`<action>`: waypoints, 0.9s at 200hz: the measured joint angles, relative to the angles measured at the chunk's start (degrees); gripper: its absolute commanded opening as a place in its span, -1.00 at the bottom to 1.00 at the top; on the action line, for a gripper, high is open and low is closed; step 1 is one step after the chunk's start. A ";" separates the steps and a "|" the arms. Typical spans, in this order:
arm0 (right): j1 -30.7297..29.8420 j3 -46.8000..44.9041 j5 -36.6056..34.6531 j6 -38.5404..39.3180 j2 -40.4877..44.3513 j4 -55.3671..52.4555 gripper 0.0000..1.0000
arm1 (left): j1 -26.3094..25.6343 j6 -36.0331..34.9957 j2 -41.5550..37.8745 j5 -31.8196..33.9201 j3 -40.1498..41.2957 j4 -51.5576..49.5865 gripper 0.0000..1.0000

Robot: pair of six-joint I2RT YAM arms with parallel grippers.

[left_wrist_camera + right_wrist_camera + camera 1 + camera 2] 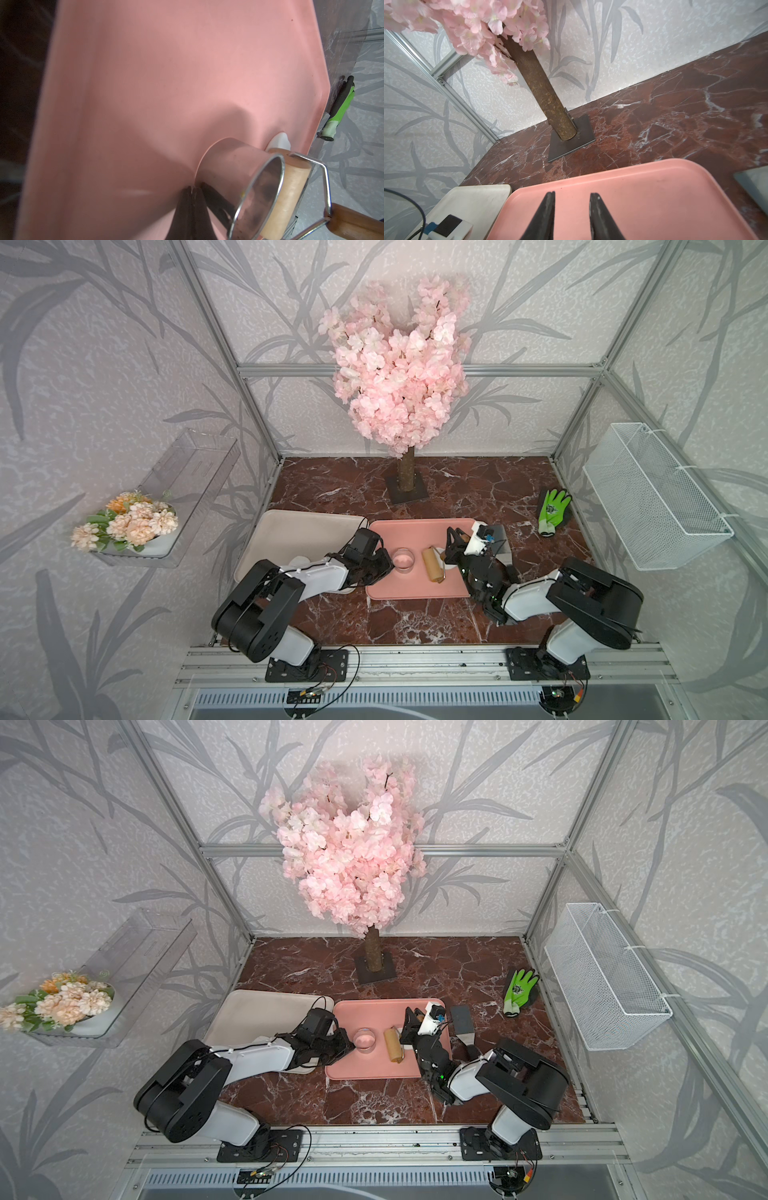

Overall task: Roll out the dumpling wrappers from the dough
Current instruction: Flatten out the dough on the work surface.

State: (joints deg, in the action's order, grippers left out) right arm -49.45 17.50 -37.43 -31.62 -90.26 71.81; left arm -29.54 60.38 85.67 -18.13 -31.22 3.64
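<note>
Beyond ring cutter (239,176), dough (279,142) clear of shut L pincer (192,189); R pincer (572,195) ajar, empty.

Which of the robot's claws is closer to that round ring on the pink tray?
Left. The left gripper sits right beside the ring cutter; the right gripper is beyond the rolling pin.

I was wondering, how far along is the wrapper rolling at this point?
Done: nothing certain; a white shape on the beige tray, half hidden by the left arm, might be a wrapper. In hand: nothing; the left tool is shut beside the ring cutter, the right tool open over the pink tray. Left: rolling the dough beside the rolling pin.
</note>
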 measured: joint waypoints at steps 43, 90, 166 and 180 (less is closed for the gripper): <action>3.10 -2.12 -1.62 0.57 3.82 -2.08 -1.00 | 0.04 -0.15 0.00 0.00 0.00 0.00 -1.00; 5.92 -3.91 -2.71 1.55 7.54 -4.24 -1.00 | 0.04 -0.17 0.00 0.00 0.02 0.02 -1.00; 5.01 0.00 -3.19 5.09 4.44 -5.35 -1.00 | 0.07 -0.15 -0.04 -0.04 0.24 0.35 -1.00; 3.32 1.77 -3.32 4.76 1.92 -4.44 -1.00 | 0.09 -0.15 -0.07 -0.07 0.26 0.39 -1.00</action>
State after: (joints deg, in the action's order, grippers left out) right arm -46.13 19.27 -40.75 -26.85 -88.33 67.37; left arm -29.45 60.23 85.60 -18.20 -30.96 4.03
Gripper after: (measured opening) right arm 0.305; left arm 0.042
